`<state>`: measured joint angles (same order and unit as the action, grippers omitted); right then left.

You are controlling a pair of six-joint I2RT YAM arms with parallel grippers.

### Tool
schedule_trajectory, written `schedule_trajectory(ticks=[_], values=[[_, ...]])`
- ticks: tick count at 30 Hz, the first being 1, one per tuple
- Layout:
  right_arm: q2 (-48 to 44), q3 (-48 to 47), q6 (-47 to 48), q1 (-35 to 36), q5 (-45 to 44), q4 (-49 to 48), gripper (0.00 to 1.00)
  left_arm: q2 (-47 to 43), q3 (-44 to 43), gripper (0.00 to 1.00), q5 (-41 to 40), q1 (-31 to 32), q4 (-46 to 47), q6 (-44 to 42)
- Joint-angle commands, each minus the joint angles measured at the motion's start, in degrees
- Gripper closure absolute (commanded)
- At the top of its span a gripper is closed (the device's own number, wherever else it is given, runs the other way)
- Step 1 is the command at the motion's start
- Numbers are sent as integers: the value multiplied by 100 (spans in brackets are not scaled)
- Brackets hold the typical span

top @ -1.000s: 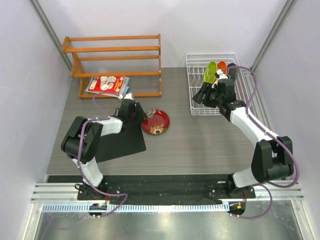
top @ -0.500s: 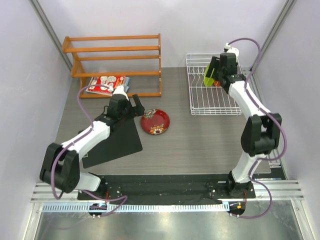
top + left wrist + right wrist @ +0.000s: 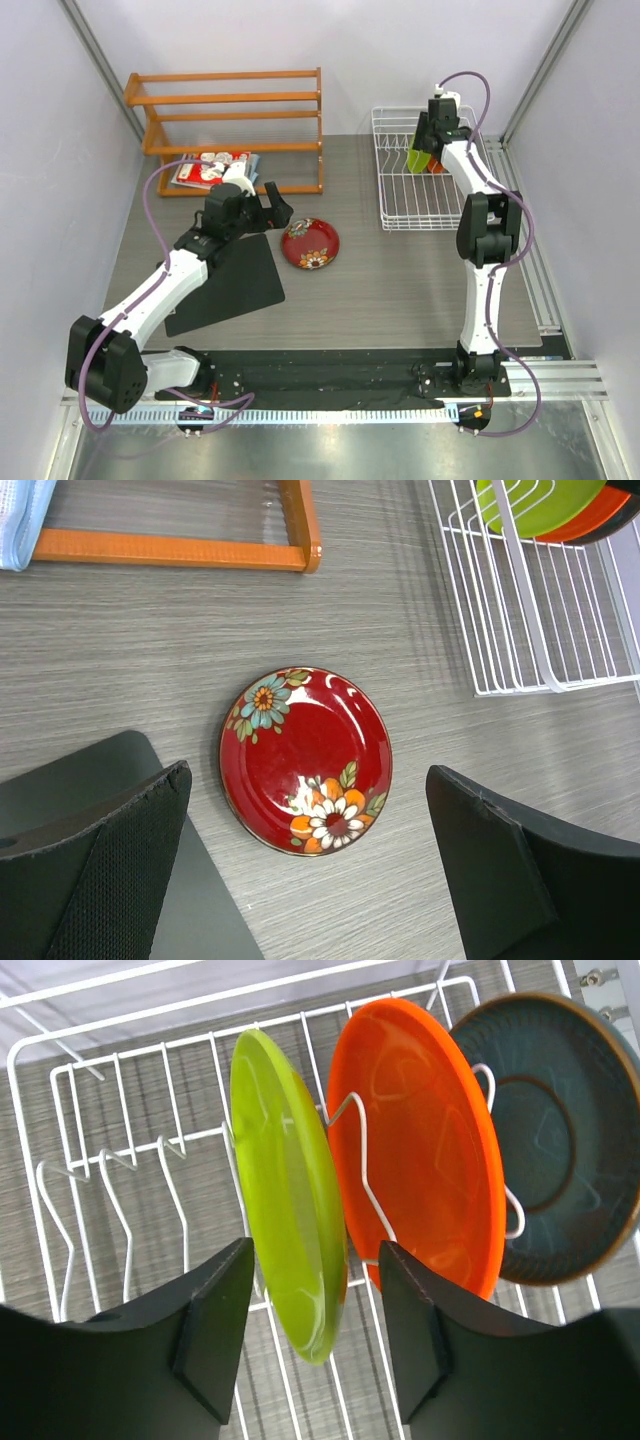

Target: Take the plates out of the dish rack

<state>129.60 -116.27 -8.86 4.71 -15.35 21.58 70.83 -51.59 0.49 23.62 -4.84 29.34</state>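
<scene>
Status: one of four plates is out. The red plate (image 3: 305, 760) lies flat on the table (image 3: 400, 290), face up, just beside the black mat (image 3: 225, 285) and well apart from the dish rack (image 3: 420, 200).

The left gripper (image 3: 308, 810) hangs over the red plate with jaws spread wide and nothing in them. The plate sits in the gap below the fingers, not touched.

The other three stand on edge in the rack, propped by the upright slot wires: green plate (image 3: 285, 1190) nearest my right wrist camera, then the orange plate (image 3: 420, 1150), then the teal plate (image 3: 545, 1140). On edge, only the rim is grabbable, hence the end-on approach.

The right gripper (image 3: 312, 1320) is spread and empty. The green plate's lower rim is between the fingers, nearer the left-hand pad in that view. Can't tell if either pad touches.

My read: closing on the green rim is next. Risk is a slot wire caught in the pinch or a knock to the orange plate.
</scene>
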Motion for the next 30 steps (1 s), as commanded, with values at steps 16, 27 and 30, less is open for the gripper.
schedule_trajectory(ticks=[16, 27, 30], values=[[-66, -679, 797, 249, -872, 39, 99, -8, -61, 0, 109, 29, 36, -78], [-1402, 692, 2477, 1207, -3358, -1710, 99, 98, -44, 0, 74, 38, -17, 10], [-1752, 1016, 2513, 1269, -3562, -1710, 99, 72, -17, 0, 118, 38, -26, 54]])
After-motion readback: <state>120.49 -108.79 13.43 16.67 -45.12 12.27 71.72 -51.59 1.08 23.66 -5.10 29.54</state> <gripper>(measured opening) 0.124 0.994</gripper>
